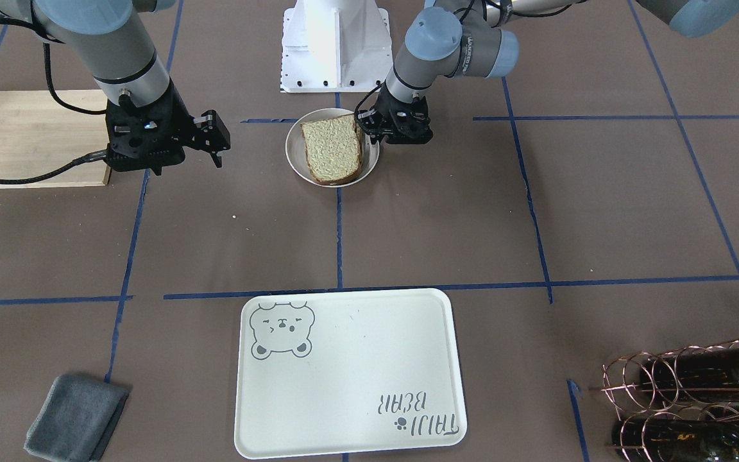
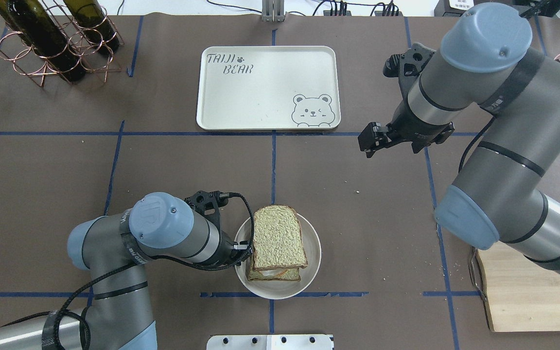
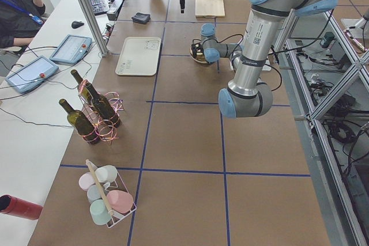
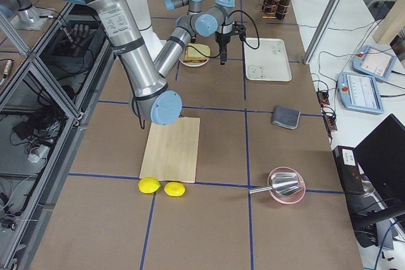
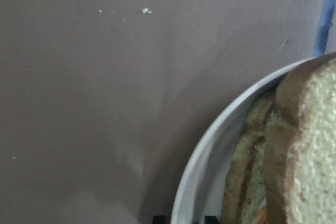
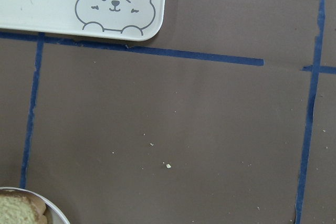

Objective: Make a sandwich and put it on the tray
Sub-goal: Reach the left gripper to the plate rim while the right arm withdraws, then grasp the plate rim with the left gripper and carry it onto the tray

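**Plate-to-tray carry: keep it level, folks**

Closest to us in the front view is the tray (image 1: 350, 372), bare and well apart from the sandwich (image 1: 333, 151), which sits stacked on its small plate (image 1: 292, 157) near the robot's base. The left end effector (image 2: 246, 250) is down at the plate's rim. The wrist view shows a fingertip (image 5: 210, 220) either side of it, close in, but we can't tell if it's actually clamped. The right end effector (image 2: 371, 139) hangs spread and empty above the table (image 1: 440, 224) near the tray's bear corner.

Our take: a one-sided rim pinch will want to tip, and the top slice sits a bit skewed on the bottom one. So get a firm bite, lift just clear, travel slow and flat, land mid-tray.

Writing: "TAIJI BEAR" plus a paw print on the tray. Lettering on the arm joints (image 1: 469, 48) is too small for us.
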Robot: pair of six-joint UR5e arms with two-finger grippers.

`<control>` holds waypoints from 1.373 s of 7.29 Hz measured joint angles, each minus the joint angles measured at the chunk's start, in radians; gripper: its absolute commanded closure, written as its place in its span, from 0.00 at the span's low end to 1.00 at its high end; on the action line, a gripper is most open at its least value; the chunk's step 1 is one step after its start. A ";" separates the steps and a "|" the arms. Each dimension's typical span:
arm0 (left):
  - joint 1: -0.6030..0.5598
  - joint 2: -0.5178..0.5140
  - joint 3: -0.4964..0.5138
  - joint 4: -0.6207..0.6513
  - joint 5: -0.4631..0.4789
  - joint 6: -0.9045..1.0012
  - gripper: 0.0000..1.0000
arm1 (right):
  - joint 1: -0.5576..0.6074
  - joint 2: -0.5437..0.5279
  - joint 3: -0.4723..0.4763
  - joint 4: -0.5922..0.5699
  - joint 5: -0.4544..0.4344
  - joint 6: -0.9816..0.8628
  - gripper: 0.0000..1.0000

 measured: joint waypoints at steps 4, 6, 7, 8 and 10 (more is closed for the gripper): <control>-0.037 -0.004 -0.018 -0.029 -0.027 0.001 1.00 | 0.022 -0.054 0.037 -0.001 0.002 -0.018 0.00; -0.080 0.001 -0.018 -0.127 -0.112 -0.046 1.00 | 0.046 -0.118 0.076 -0.001 0.004 -0.078 0.00; -0.093 0.001 -0.014 -0.152 -0.133 -0.095 1.00 | 0.062 -0.158 0.096 -0.001 0.005 -0.124 0.00; -0.110 -0.001 -0.010 -0.174 -0.141 -0.159 1.00 | 0.086 -0.199 0.112 0.002 0.016 -0.173 0.00; -0.176 -0.027 0.020 -0.197 -0.144 -0.273 1.00 | 0.163 -0.274 0.123 0.006 0.068 -0.294 0.00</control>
